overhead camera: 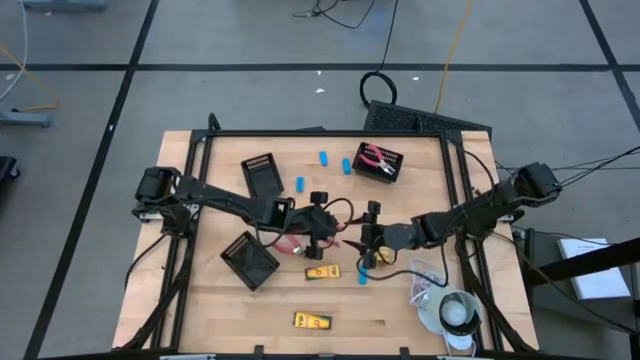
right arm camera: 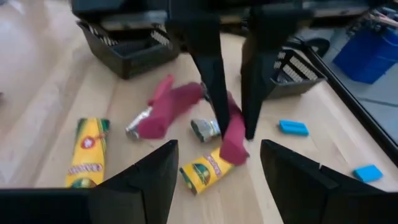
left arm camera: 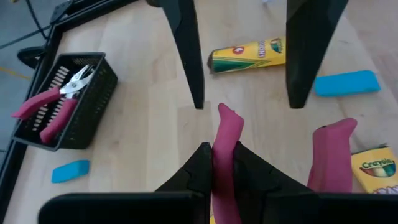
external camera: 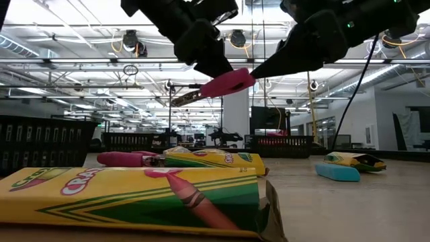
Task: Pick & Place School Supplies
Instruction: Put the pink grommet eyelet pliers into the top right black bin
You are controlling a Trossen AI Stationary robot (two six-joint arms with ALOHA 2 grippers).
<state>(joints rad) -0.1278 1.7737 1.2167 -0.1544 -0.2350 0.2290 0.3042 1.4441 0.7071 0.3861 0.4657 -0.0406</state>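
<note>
**Left gripper lifts pink pliers clear of the table**

Left gripper (overhead camera: 322,228), near mid-table, is clamped on one pink handle of the pliers (external camera: 218,86) and holds them in the air; the low view shows them well above the wood. Their long axis lies nearly level in that view, tilted slightly, with the pale metal jaws pointing left and a little downward and the handle end toward the right.

My judgement: the pick is done and the carry is in hand. Next, the left arm must hand the pliers over in mid-air, holding them while the right gripper closes on the free handle, then let go.

Right gripper (overhead camera: 367,243) hangs just beside, fingers apart and empty, above a yellow crayon box (overhead camera: 322,271) and a blue eraser (overhead camera: 362,277). It stands close enough to take the pliers.
</note>
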